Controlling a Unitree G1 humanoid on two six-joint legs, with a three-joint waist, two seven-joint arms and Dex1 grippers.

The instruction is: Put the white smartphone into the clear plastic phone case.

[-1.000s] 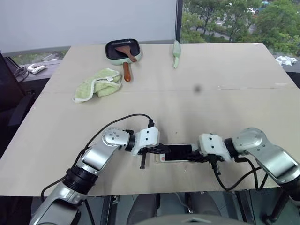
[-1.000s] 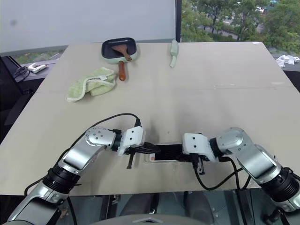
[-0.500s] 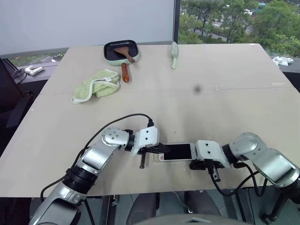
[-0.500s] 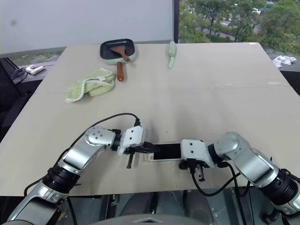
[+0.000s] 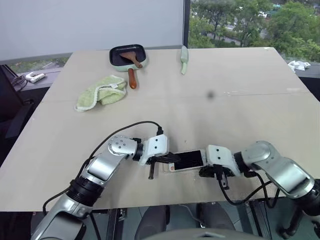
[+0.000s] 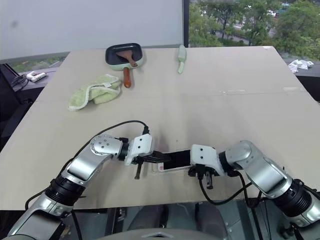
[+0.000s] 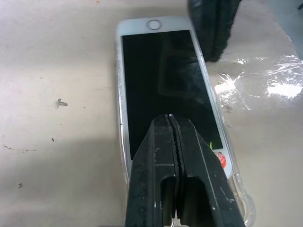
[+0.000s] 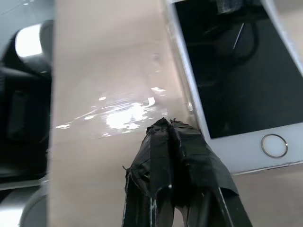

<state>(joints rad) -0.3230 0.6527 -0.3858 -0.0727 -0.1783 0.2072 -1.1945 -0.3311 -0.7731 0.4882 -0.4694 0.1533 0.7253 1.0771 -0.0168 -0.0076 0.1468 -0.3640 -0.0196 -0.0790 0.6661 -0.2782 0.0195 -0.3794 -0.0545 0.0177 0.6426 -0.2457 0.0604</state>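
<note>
The white smartphone (image 7: 165,90) lies screen up on the bench (image 5: 200,110), near its front edge, between the two arms. The end under the left gripper (image 7: 173,123) sits inside the clear plastic phone case (image 7: 239,198), whose rim shows around that end. The end with the round home button points toward the right gripper (image 8: 170,127), and I cannot tell if that end is already seated in the case.

The left gripper is fully closed, holding nothing, and its joined tips rest on or just above the black screen. The right gripper is closed too and empty; its taped tips are just beside the long edge of the phone, near the home button end.

The step in hand looks like pressing the phone into the case. To do it well, I think the left gripper should only pin the phone, with light and steady pressure, so phone and case do not slide on the smooth bench. The right gripper should press on the white border near the home button, not on the glass, and push straight down so the rim snaps over the corners. A sideways push could drive the phone out of the case or toward the bench edge, which is near. Small slow moves are safer here
</note>
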